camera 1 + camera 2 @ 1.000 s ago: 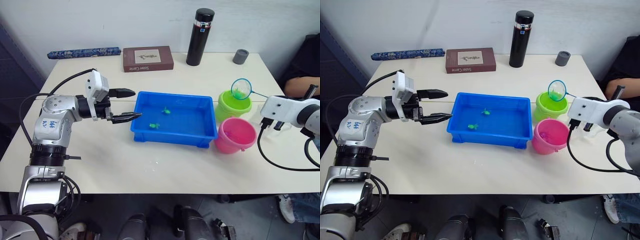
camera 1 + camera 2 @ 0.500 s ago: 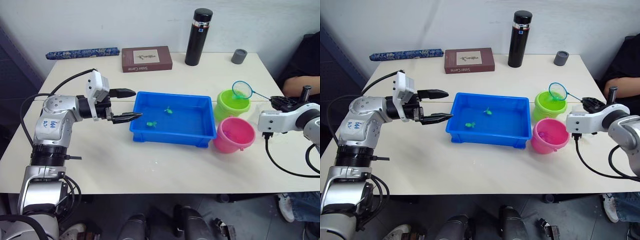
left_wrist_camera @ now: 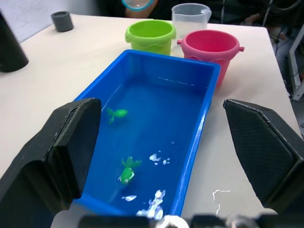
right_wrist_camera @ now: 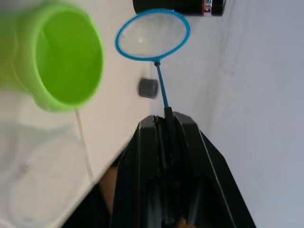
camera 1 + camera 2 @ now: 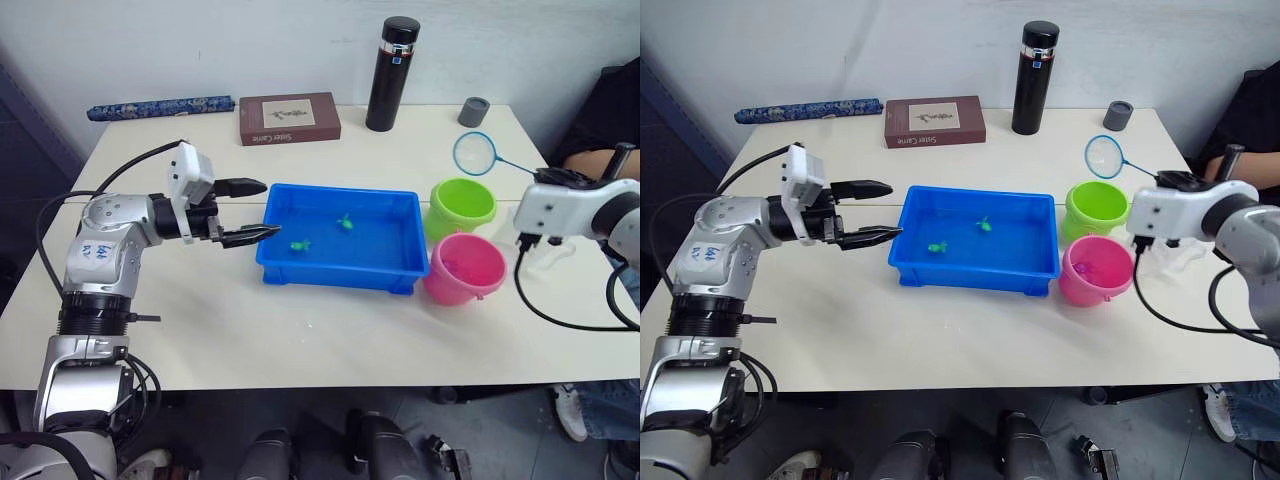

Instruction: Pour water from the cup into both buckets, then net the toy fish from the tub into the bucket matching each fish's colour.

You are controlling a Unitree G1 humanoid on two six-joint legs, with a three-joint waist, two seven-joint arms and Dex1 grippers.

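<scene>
Right gripper (image 4: 166, 124) clamps the net (image 5: 476, 153) handle; hoop held in the air at 12 o'clock of the green bucket (image 5: 461, 205). Left gripper (image 5: 258, 209) spread wide at the tub (image 5: 340, 272), 9 o'clock side.

Lighting: bright, even, from overhead — soft short shadows lie under the tub (image 5: 340, 262) and buckets (image 5: 462, 268). Glare: white glints on the water in the tub. Focus: head views sharp; right wrist view blurred, the green bucket (image 4: 61, 61) and clear cup (image 4: 33, 180) smeared — wall pale, washed.
</scene>
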